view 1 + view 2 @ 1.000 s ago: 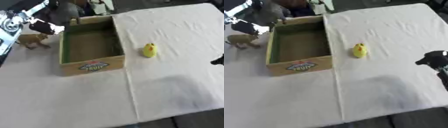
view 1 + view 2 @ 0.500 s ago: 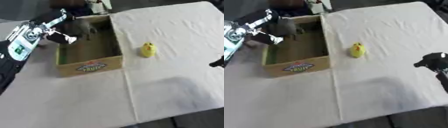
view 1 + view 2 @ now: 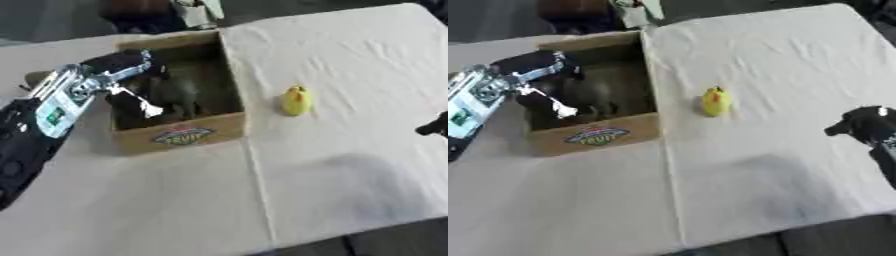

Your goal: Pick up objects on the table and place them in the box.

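An open cardboard box (image 3: 182, 136) with a printed label stands left of centre on the cloth-covered table. My left hand (image 3: 131, 102) hangs inside the box from the left. Its fingers are beside a blurred grey toy (image 3: 179, 90) that stands on the box floor. A small yellow duck (image 3: 296, 100) stands upright on the cloth just right of the box, touching nothing. My right hand (image 3: 861, 124) shows as a dark shape at the right edge, well away from the duck.
A white object (image 3: 197, 12) and dark shapes sit beyond the table's far edge behind the box. The table's near edge (image 3: 367, 235) cuts across the lower right corner. Pale cloth (image 3: 350, 165) spreads right of and in front of the box.
My left hand has swung from the table left of the box to inside the box, carrying the grey toy with it. The duck and my right hand stay put.
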`<action>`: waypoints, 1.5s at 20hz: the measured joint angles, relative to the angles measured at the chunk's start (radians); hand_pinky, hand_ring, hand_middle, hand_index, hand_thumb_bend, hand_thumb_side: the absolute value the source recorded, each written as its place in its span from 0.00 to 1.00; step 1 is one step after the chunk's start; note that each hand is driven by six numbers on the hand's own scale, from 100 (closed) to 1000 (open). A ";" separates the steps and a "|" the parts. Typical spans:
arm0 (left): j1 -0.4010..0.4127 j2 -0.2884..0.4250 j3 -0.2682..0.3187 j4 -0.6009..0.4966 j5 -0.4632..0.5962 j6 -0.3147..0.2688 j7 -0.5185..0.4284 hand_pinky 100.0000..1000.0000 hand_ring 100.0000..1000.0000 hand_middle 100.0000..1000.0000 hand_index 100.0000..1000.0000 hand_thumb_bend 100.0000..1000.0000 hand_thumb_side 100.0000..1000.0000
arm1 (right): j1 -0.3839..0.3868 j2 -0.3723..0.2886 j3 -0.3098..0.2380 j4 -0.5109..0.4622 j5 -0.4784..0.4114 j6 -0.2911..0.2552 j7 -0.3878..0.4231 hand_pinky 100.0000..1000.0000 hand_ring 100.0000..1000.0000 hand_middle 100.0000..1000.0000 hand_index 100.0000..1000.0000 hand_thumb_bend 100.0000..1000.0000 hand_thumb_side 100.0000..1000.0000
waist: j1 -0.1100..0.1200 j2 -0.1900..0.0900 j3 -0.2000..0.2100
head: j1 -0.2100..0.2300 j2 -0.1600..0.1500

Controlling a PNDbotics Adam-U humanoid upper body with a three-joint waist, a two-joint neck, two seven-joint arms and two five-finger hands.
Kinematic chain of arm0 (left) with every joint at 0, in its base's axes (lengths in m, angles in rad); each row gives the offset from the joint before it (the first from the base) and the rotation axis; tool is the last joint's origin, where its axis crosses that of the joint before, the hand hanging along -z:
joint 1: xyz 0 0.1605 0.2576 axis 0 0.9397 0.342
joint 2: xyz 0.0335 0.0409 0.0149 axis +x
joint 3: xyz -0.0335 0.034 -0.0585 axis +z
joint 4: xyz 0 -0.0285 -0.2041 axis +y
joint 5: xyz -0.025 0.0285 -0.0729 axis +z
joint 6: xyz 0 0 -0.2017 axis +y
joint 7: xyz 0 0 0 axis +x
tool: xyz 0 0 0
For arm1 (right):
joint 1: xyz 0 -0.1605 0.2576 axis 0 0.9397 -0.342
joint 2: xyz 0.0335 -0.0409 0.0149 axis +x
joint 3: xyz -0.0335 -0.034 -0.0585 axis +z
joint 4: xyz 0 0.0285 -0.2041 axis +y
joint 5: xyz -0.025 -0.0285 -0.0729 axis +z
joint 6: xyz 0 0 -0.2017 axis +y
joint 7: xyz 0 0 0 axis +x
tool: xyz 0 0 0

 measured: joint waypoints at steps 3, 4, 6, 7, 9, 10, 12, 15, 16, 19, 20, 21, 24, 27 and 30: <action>0.012 0.001 -0.005 -0.016 0.002 -0.005 -0.016 0.69 0.59 0.55 0.78 0.45 0.30 | 0.000 0.004 0.000 0.000 0.000 0.001 0.000 0.68 0.58 0.50 0.67 0.00 0.57 | 0.000 -0.001 0.005 | -0.001 0.000; 0.016 0.001 -0.005 -0.022 0.004 -0.005 -0.020 0.70 0.61 0.59 0.80 0.52 0.29 | 0.000 0.005 0.000 0.000 0.000 0.001 0.001 0.68 0.58 0.50 0.67 0.00 0.57 | -0.001 -0.001 0.008 | -0.001 0.000; 0.026 0.004 -0.002 -0.041 0.014 -0.005 -0.023 0.73 0.64 0.63 0.82 0.59 0.28 | 0.001 0.005 0.000 0.000 0.000 0.002 0.001 0.68 0.58 0.50 0.67 0.00 0.57 | -0.003 -0.003 0.011 | -0.002 0.000; 0.032 0.009 0.002 -0.051 0.020 -0.004 -0.022 0.73 0.65 0.64 0.82 0.60 0.27 | 0.001 0.005 0.000 0.000 0.000 0.002 0.001 0.68 0.58 0.50 0.67 0.00 0.57 | -0.003 -0.004 0.014 | -0.003 0.000; 0.043 0.022 0.017 -0.074 0.032 0.005 -0.013 0.74 0.66 0.65 0.82 0.63 0.25 | 0.003 0.005 -0.001 0.000 0.000 0.002 0.001 0.68 0.58 0.50 0.67 0.00 0.57 | -0.004 -0.005 0.022 | -0.006 0.000; 0.048 0.029 0.027 -0.088 0.040 0.012 -0.005 0.75 0.67 0.66 0.82 0.63 0.24 | 0.006 0.005 -0.001 0.000 0.000 0.002 0.000 0.68 0.58 0.50 0.67 0.00 0.57 | -0.005 -0.007 0.025 | -0.008 0.000; 0.064 0.045 0.052 -0.124 0.062 0.031 0.019 0.76 0.68 0.67 0.82 0.63 0.22 | 0.010 0.005 -0.002 0.000 0.000 0.003 -0.001 0.68 0.58 0.50 0.67 0.00 0.57 | -0.007 -0.011 0.032 | -0.012 0.000; 0.092 0.074 0.098 -0.193 0.101 0.071 0.068 0.77 0.68 0.67 0.82 0.62 0.19 | 0.011 0.005 -0.006 0.000 0.000 0.002 -0.004 0.68 0.58 0.50 0.67 0.00 0.57 | -0.012 -0.013 0.042 | -0.019 0.000; 0.104 0.087 0.117 -0.218 0.115 0.087 0.088 0.77 0.67 0.66 0.82 0.62 0.18 | 0.013 0.005 -0.007 0.000 0.000 0.002 -0.006 0.68 0.58 0.50 0.67 0.00 0.57 | -0.013 -0.015 0.047 | -0.022 0.001; 0.149 0.133 0.182 -0.282 0.152 0.139 0.149 0.76 0.66 0.65 0.81 0.61 0.18 | 0.020 0.005 -0.011 0.000 0.001 0.000 -0.009 0.68 0.58 0.50 0.67 0.00 0.56 | -0.017 -0.019 0.064 | -0.030 0.001; 0.165 0.148 0.202 -0.295 0.160 0.156 0.168 0.76 0.66 0.65 0.81 0.61 0.18 | 0.022 0.005 -0.013 0.000 0.002 -0.001 -0.011 0.68 0.58 0.50 0.67 0.00 0.56 | -0.019 -0.020 0.069 | -0.033 0.001; 0.179 0.162 0.218 -0.304 0.166 0.170 0.184 0.76 0.67 0.65 0.81 0.61 0.20 | 0.023 0.005 -0.013 0.000 0.002 -0.002 -0.012 0.68 0.58 0.50 0.68 0.00 0.56 | -0.020 -0.020 0.071 | -0.036 0.001; 0.231 0.197 0.261 -0.307 0.168 0.207 0.226 0.76 0.67 0.65 0.81 0.60 0.22 | 0.027 0.005 -0.018 0.000 0.002 -0.005 -0.015 0.68 0.58 0.50 0.68 0.00 0.56 | -0.023 -0.023 0.090 | -0.043 0.001; 0.269 0.219 0.288 -0.274 0.150 0.228 0.259 0.75 0.67 0.66 0.81 0.61 0.25 | 0.028 0.005 -0.019 0.000 0.002 -0.007 -0.017 0.68 0.58 0.50 0.68 0.00 0.56 | -0.028 -0.023 0.099 | -0.046 0.001; 0.287 0.231 0.300 -0.202 0.119 0.234 0.280 0.75 0.67 0.65 0.81 0.60 0.27 | 0.028 0.005 -0.019 0.000 0.002 -0.007 -0.017 0.68 0.58 0.50 0.68 0.00 0.56 | -0.028 -0.023 0.102 | -0.050 0.001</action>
